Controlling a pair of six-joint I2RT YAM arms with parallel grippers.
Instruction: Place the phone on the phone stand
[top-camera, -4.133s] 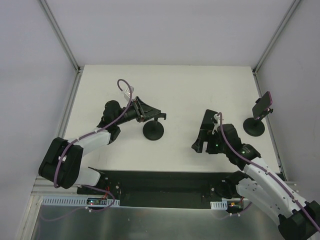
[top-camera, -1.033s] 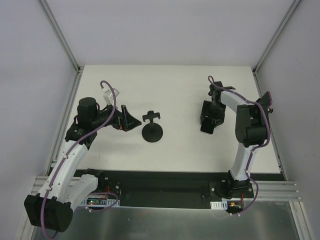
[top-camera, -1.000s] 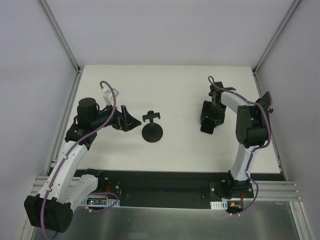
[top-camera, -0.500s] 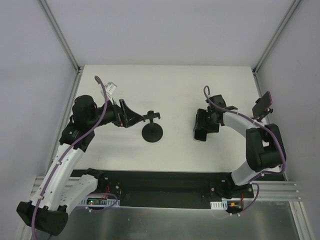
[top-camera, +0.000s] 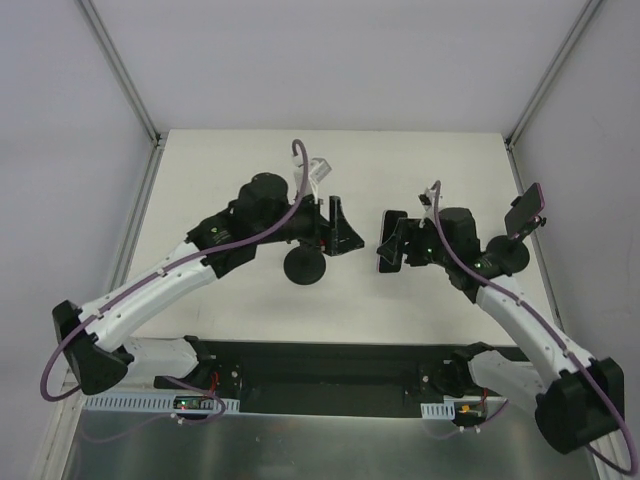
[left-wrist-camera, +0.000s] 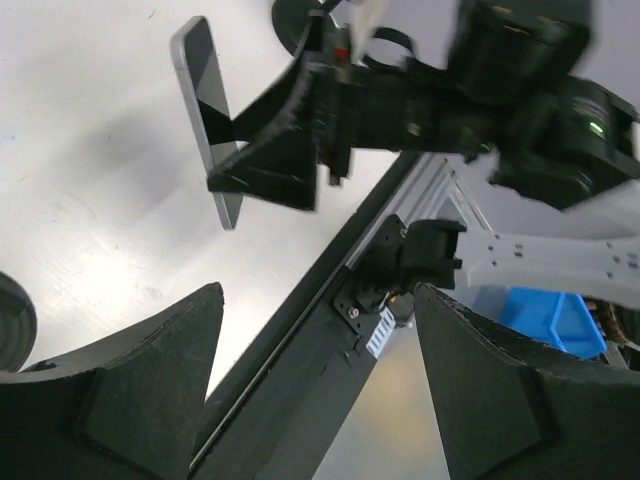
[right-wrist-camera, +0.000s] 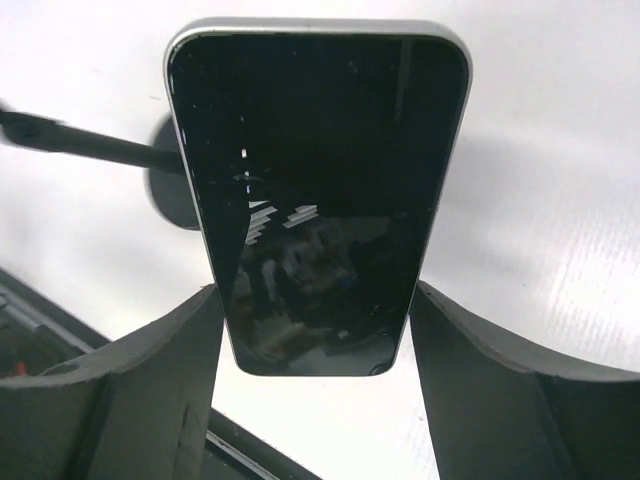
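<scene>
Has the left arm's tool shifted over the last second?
Yes. The left tool was left of the middle phone stand; now it is just right of it, nearer the phone.

The phone (right-wrist-camera: 318, 190) is a thin slab with a glossy, smudged black screen and a pale silvery rim. It is held clear of the table (top-camera: 400, 170), clamped at its lower end between the fingers of the right gripper (top-camera: 402, 243), and from above it shows its black face, tilted, near the table's middle. The phone stand (top-camera: 305, 267) is black, its round disc base flat on the table just left of the phone and apart from it, with a thin stem whose top cannot be made out.
</scene>
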